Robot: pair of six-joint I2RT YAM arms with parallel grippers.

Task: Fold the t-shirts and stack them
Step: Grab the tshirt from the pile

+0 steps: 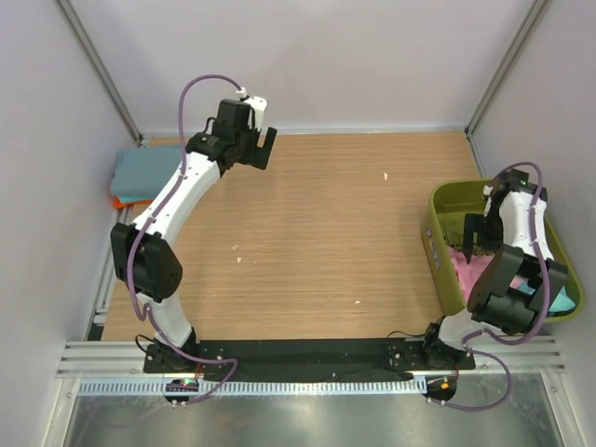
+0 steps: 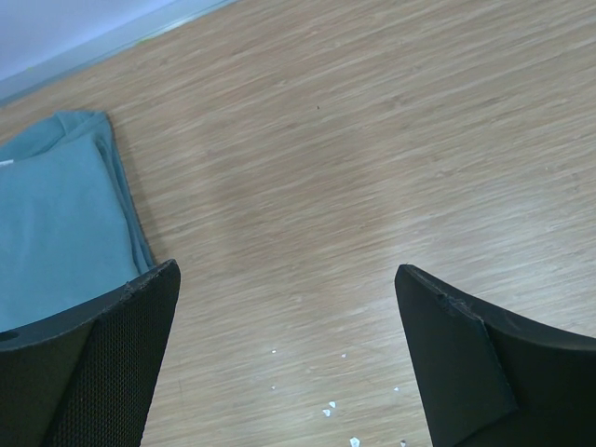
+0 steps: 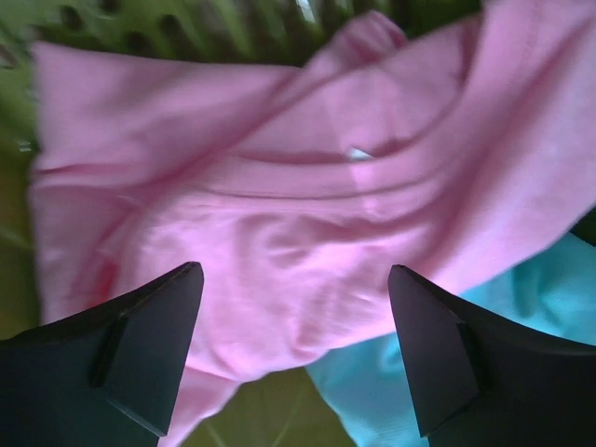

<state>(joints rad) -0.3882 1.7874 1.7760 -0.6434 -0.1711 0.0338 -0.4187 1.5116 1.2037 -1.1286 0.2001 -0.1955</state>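
Top external view, from the left: a folded grey-blue shirt [image 1: 146, 169] lies flat at the far left corner of the surface [image 1: 317, 233], on an orange shirt [image 1: 119, 201] of which only an edge shows. In the left wrist view its cloth is matte and smooth, with soft, rounded folded edges. Just right of this stack the left claw [image 1: 261, 151] hangs over bare wood-grain board, its jaws spread wide with nothing between them.

At the far right an olive plastic basket [image 1: 436, 207] stands at the edge of the surface, its walls stiff and pierced with holes. The right claw [image 1: 475, 235] reaches down into it, jaws wide apart and gripping nothing. Whether its tips touch the cloth I cannot tell. Under it lies the pink shirt [image 3: 307, 205], crumpled in loose ridges, thin knit with a stitched hem at one edge. A teal shirt [image 3: 545, 289] peeps out beneath it at the right.

The pink shirt should handle light and limp: it will sag and drape from any hold, and it cannot break. A pinch on a raised ridge near the middle would lift it. A hold on the hem or a shoulder seam would probably let it hang open for spreading. The teal shirt may drag along if both layers are pinched
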